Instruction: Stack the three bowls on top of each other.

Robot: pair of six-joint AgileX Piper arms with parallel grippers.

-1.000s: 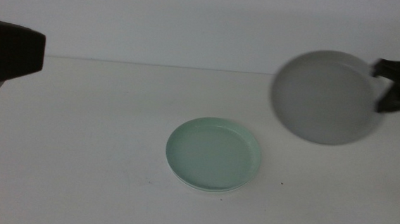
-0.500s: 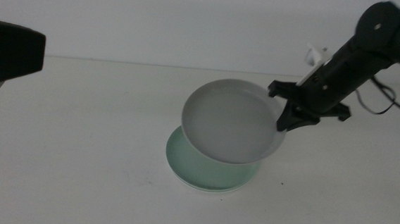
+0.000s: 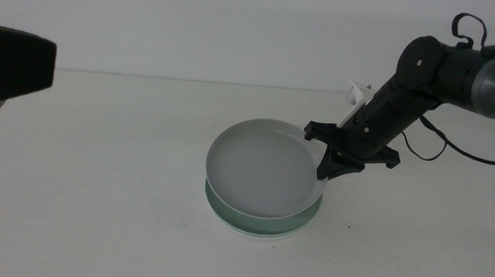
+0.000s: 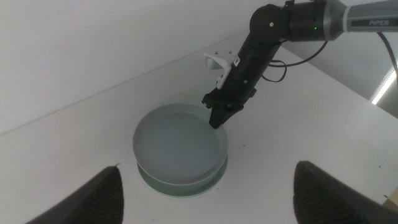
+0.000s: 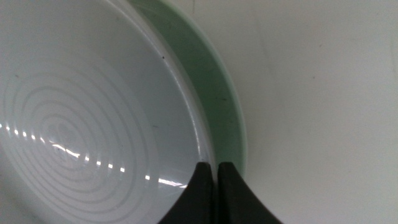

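My right gripper (image 3: 326, 166) is shut on the right rim of the grey bowl (image 3: 263, 170) and holds it over the mint green bowl (image 3: 305, 218) at the table's middle. The grey bowl tilts a little, its gripped side higher, and covers most of the green one. The right wrist view shows the shut jaws pinching the grey rim (image 5: 93, 112) with the green bowl (image 5: 221, 106) just beneath. The left wrist view shows both bowls, grey (image 4: 177, 140) over green (image 4: 222, 167), and the right gripper (image 4: 216, 121). My left gripper (image 4: 208, 171) is open, high above the table. The white bowl is not seen apart.
A small white hook-like part (image 3: 355, 94) sits on the right arm near the back of the table. A dark block (image 3: 8, 65) fills the left edge of the middle view. The right arm's cable (image 3: 456, 153) hangs over the table at the right.
The right gripper has carried the grey bowl from the far right leftward and down until it sits over the green bowl. The left arm has not moved.
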